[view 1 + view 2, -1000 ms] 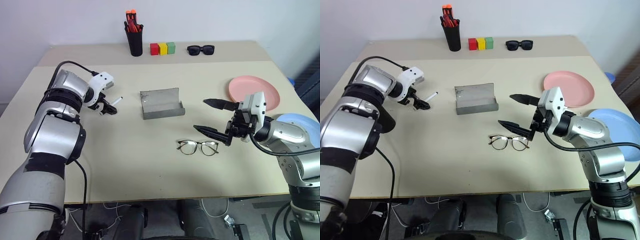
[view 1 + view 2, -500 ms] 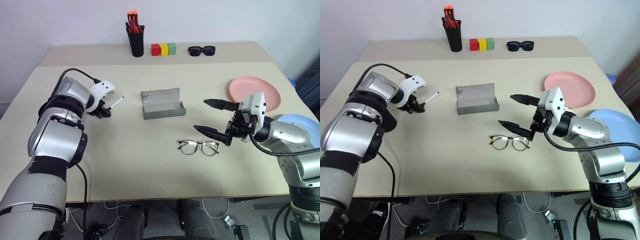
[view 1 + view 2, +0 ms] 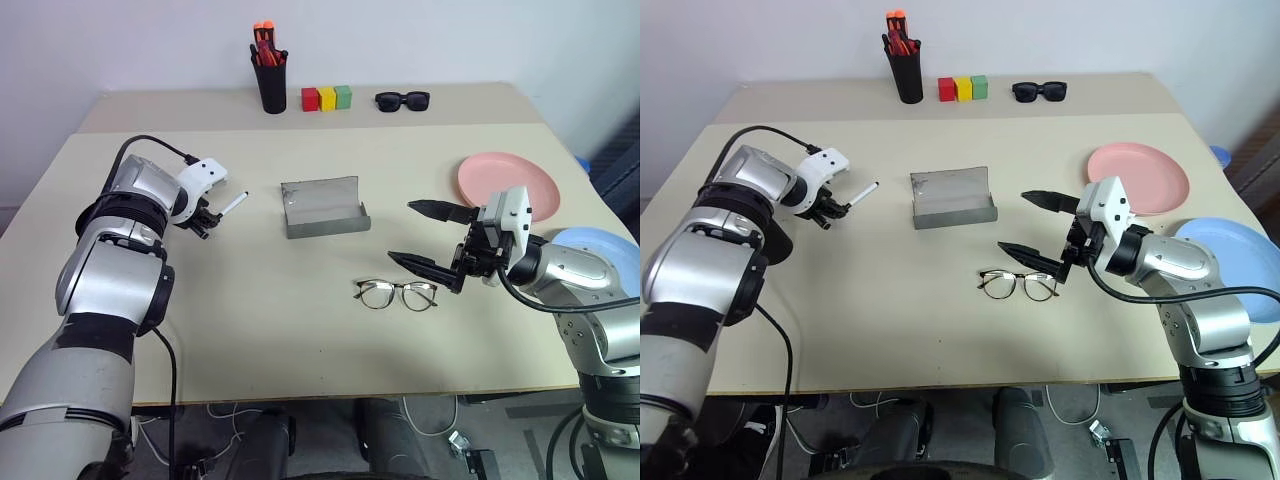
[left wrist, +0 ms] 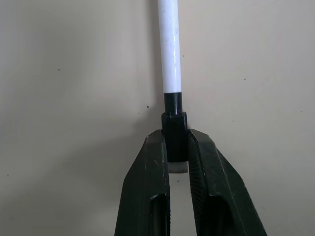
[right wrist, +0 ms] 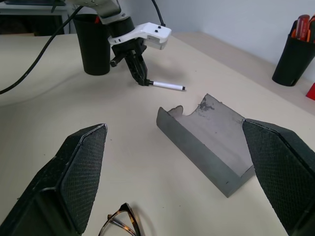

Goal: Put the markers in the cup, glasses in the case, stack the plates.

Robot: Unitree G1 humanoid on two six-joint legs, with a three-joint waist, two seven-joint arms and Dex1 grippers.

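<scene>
Gripping the black cap end of the white marker, your left pincer had its two fingers drawn in tight on either side of it, the white barrel running straight out ahead over the beige counter. From the head views you could see that marker lying low at the counter's left side, its free end pointing toward the grey glasses case. That case sat open near the middle, lid raised at the back. Just in front of it and toward your right lay the thin dark-framed glasses, lenses flat on the counter, apart from the case.

Your right pincer hovered well above the counter, to the right of the glasses, with its fingers spread wide and nothing between them. Behind it the pink plate rested at the right side, and the light blue plate showed beyond your right forearm near the right edge, apart from the pink one.

The right wrist view caught the black cup standing upright just behind your left pincer. Along the far edge stood a black pen holder with red and orange pens, then red, yellow and green blocks, then black sunglasses.
</scene>
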